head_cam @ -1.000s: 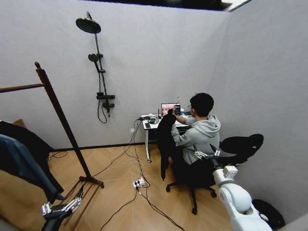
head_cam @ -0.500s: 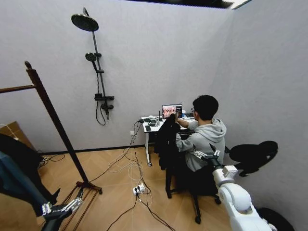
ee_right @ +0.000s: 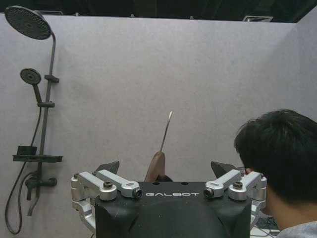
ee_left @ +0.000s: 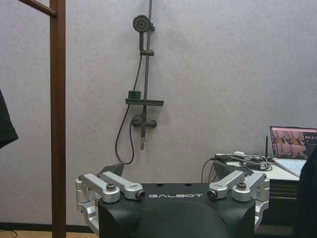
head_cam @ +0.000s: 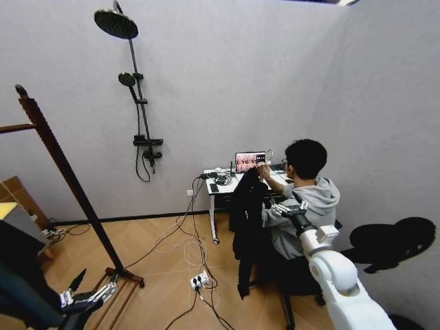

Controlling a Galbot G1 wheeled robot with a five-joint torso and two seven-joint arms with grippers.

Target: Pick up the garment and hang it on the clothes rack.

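The black garment (head_cam: 246,218) hangs limp from a wooden hanger (ee_right: 157,169), which a seated person's raised hand holds up beside the desk. My right gripper (head_cam: 289,206) is open at hanger height, just right of the garment and apart from it. In the right wrist view the hanger's top and hook rise between the spread fingers of the right gripper (ee_right: 164,168). Low at the left, my left gripper (head_cam: 86,297) is open with nothing in it, near the foot of the clothes rack (head_cam: 60,159). From the left wrist, the left gripper (ee_left: 168,171) faces the back wall and the shower pole.
A black shower pole (head_cam: 135,103) is fixed to the back wall. The person (head_cam: 309,199) sits at a small desk (head_cam: 218,184) with a laptop (head_cam: 250,161). Cables and a power strip (head_cam: 199,280) cross the wooden floor. Dark clothes (head_cam: 17,275) hang at the rack's lower left.
The whole view has shifted: the camera has moved closer to the desk, and the rack sits further left. The garment and hanger are now nearer my right gripper.
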